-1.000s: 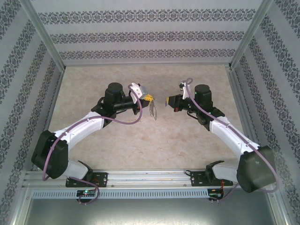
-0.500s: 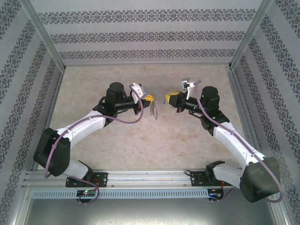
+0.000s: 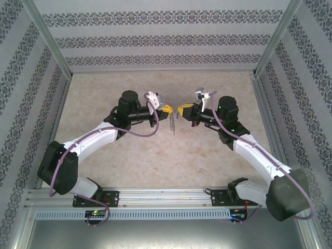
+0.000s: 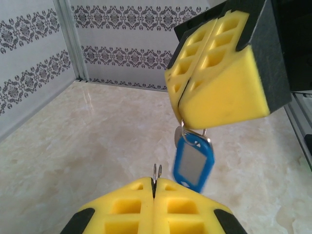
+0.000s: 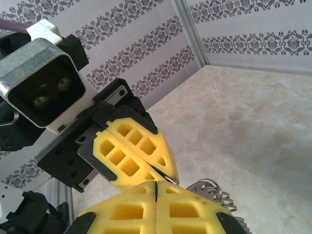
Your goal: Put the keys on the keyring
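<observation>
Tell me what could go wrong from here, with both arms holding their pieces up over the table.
1. The left fingers pinch just a thin edge of the metal ring; it may slip or twist if pushed.
2. The blue key tag dangles loose below the right fingers, so it could swing and miss the ring.
3. Both sets of fingers sit very close together; closing in further could bump them.

Above the middle of the table [image 3: 155, 166], the left arm [image 3: 93, 139] and right arm [image 3: 257, 150] reach inward, wrists turned toward each other. The left gripper [image 3: 167, 109] and right gripper [image 3: 182, 110] meet tip to tip, close but apart. Both have pads pressed together, the left pinching the keyring [image 4: 156, 170], the right the keys [image 4: 193, 163].
</observation>
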